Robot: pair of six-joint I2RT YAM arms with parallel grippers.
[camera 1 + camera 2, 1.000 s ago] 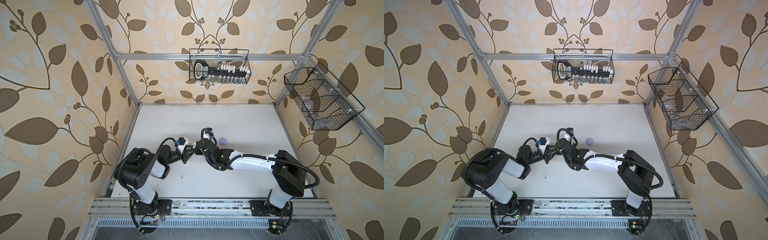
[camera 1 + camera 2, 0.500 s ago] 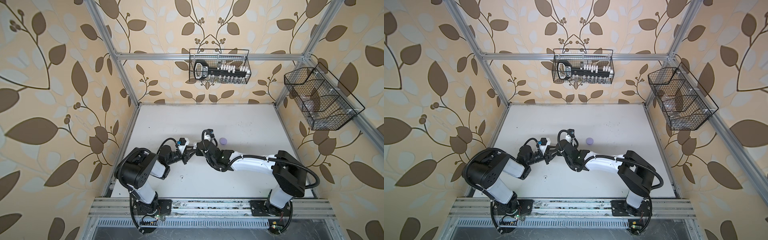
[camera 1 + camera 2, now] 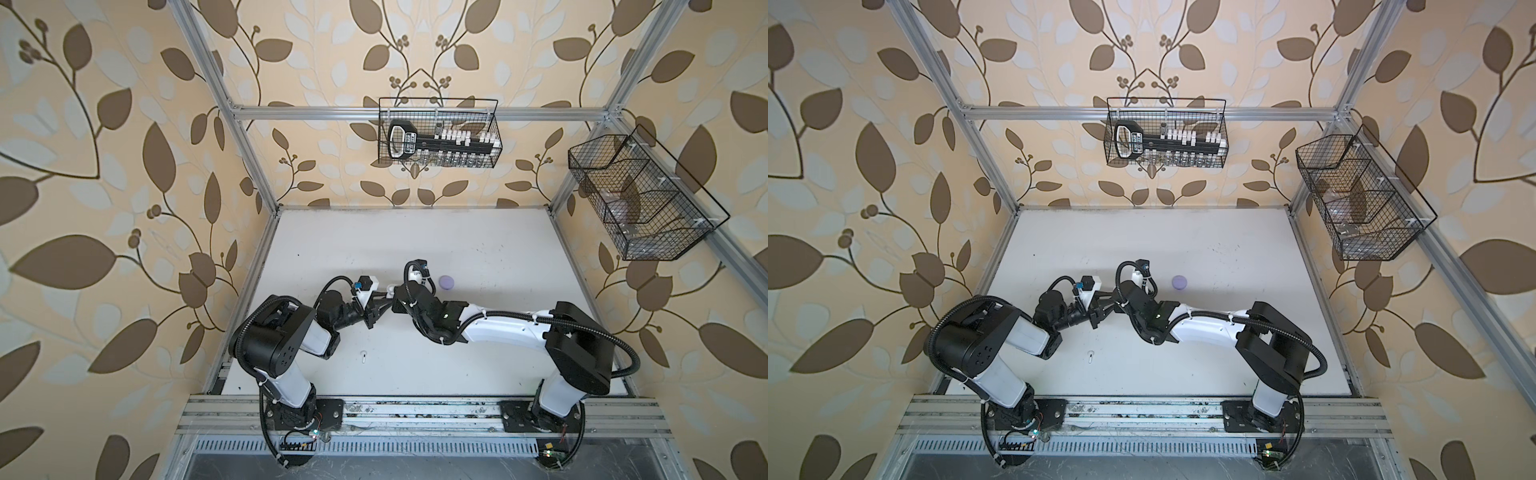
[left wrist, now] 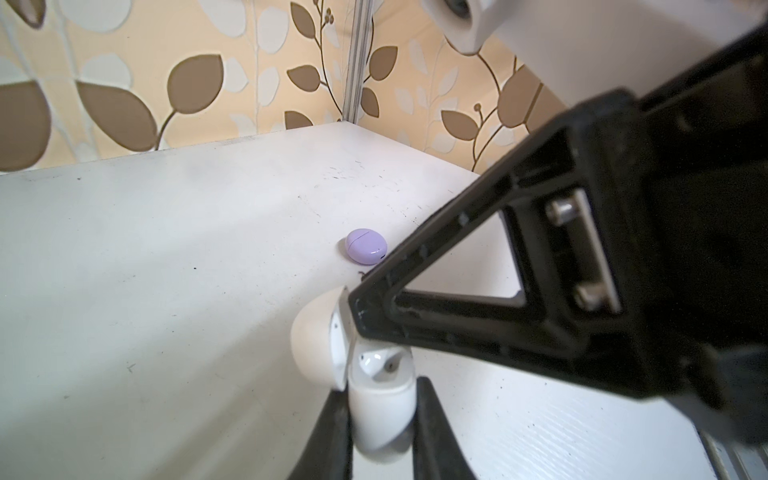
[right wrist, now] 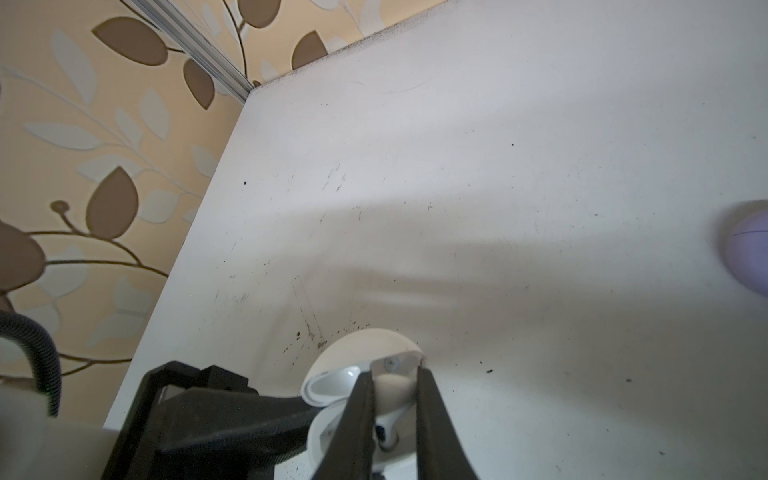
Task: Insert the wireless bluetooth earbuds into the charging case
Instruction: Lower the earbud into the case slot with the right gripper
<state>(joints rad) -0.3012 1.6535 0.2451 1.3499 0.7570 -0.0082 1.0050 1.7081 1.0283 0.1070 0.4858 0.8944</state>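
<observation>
My left gripper (image 4: pixel 382 419) is shut on the white charging case (image 4: pixel 380 409), held off the table with its lid (image 4: pixel 316 340) open. My right gripper (image 5: pixel 395 399) reaches in from the opposite side, shut on a white earbud (image 5: pixel 390 384) whose stem points down into the case's body (image 5: pixel 332 436). That earbud shows glossy at the case mouth (image 4: pixel 374 361). In both top views the two grippers meet at mid-table (image 3: pixel 384 299) (image 3: pixel 1106 303). Another white earbud (image 3: pixel 363 356) (image 3: pixel 1091 356) lies loose on the table in front of them.
A closed lavender case (image 3: pixel 447 281) (image 3: pixel 1179 281) (image 4: pixel 365 251) sits on the white table (image 3: pixel 478 241) just behind the right wrist. Two wire baskets hang on the walls: one at the back (image 3: pixel 438 137), one at the right (image 3: pixel 640 199).
</observation>
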